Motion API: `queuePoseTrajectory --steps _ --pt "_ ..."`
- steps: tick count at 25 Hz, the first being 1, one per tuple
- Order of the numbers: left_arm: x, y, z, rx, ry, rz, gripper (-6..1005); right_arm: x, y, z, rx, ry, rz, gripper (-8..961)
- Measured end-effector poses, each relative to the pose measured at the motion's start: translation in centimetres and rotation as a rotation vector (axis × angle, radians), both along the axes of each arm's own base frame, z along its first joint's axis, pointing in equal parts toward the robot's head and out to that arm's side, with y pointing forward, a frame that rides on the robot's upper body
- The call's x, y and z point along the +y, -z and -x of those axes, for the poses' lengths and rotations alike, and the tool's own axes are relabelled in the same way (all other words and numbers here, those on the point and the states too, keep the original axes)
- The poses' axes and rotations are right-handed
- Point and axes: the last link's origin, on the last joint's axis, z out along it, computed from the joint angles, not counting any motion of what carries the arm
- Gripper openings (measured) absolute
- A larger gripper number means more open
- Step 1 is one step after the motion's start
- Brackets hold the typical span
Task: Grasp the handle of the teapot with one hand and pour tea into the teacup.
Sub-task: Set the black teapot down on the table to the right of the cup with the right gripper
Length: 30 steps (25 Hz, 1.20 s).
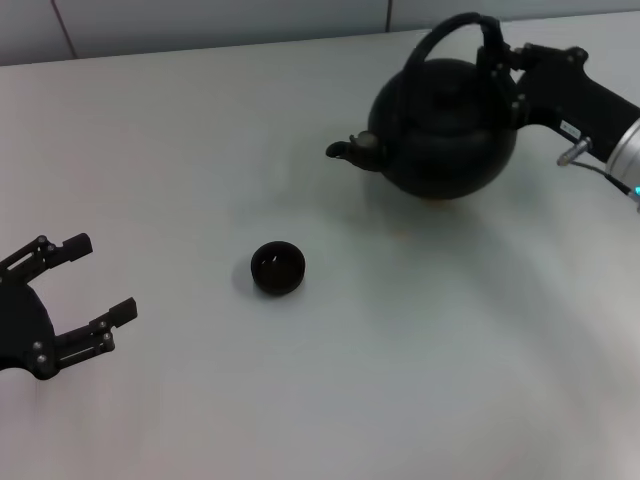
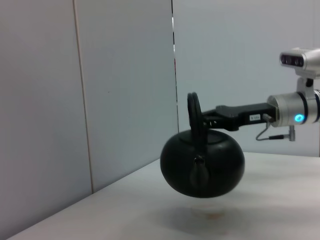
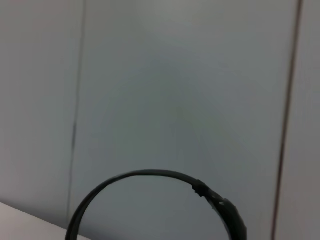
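The round matte black teapot (image 1: 445, 130) hangs a little above the white table at the far right, its spout (image 1: 345, 150) pointing toward my left side. My right gripper (image 1: 503, 72) is shut on the arched handle (image 1: 450, 30) at its right end. The left wrist view shows the teapot (image 2: 202, 162) lifted off the table with a shadow under it, held by the right gripper (image 2: 207, 120). The handle (image 3: 150, 176) also shows in the right wrist view. The small dark teacup (image 1: 277, 269) stands upright on the table, nearer and to the left of the teapot. My left gripper (image 1: 95, 280) is open at the near left.
The white table (image 1: 420, 360) ends at a grey panelled wall (image 1: 200, 20) at the back. A faint mark lies on the table under the teapot (image 2: 210, 215).
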Motion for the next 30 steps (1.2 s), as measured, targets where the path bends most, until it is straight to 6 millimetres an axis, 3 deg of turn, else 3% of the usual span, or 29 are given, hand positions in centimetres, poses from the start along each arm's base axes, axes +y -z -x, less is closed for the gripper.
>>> queuePoseTrajectory --steps 11,30 --pt "0.1 -0.1 0.0 0.008 0.008 -0.001 847 -1.9 0.1 -2.6 0.024 0.094 -0.028 85" --pt "0.1 0.0 0.0 0.008 0.007 0.002 847 -2.1 0.7 -3.2 0.022 0.134 -0.015 122"
